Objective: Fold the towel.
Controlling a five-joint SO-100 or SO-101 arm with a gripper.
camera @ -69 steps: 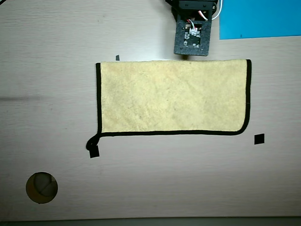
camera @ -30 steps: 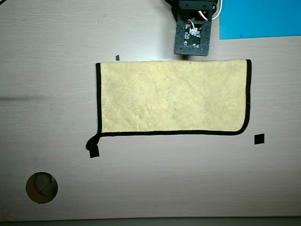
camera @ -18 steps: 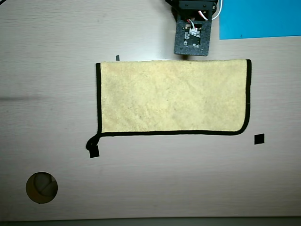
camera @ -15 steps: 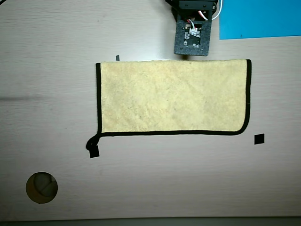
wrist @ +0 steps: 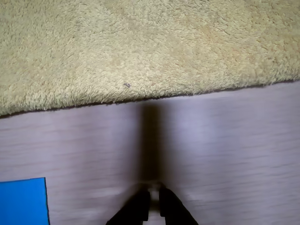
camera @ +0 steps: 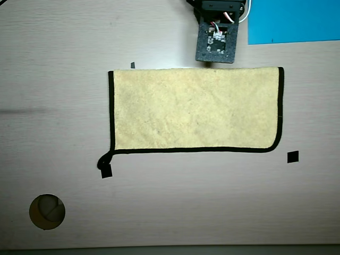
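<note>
The towel [camera: 195, 110] is lying flat on the surface [camera: 64, 64], spread as a wide rectangle. Black trim is running along its left, bottom and right sides in the overhead view, while its top side is showing no trim and looks rounded, so it is probably a fold line and the towel may already be doubled once. A small loop [camera: 102, 161] is curling out at the towel's lower-left corner, touching a black marker [camera: 106, 171]; a second marker [camera: 292, 156] is sitting just beyond the towel's lower-right corner.

The end effector [wrist: 151, 194] is hovering just beyond the towel's top side, near its middle, with a blue sheet [camera: 294, 21] lying beside it, apart from the towel. In the wrist view its two dark fingers are standing almost together with only a slim gap, and they are holding nothing.

The towel looks soft, fuzzy and light, so it is likely to be limp, draping and sagging from any single grip point rather than keeping its shape. The pile should give good friction. A corner or a trimmed side looks like the best hold, pinching both layers together; the rounded top side is thicker and may slip out.
</note>
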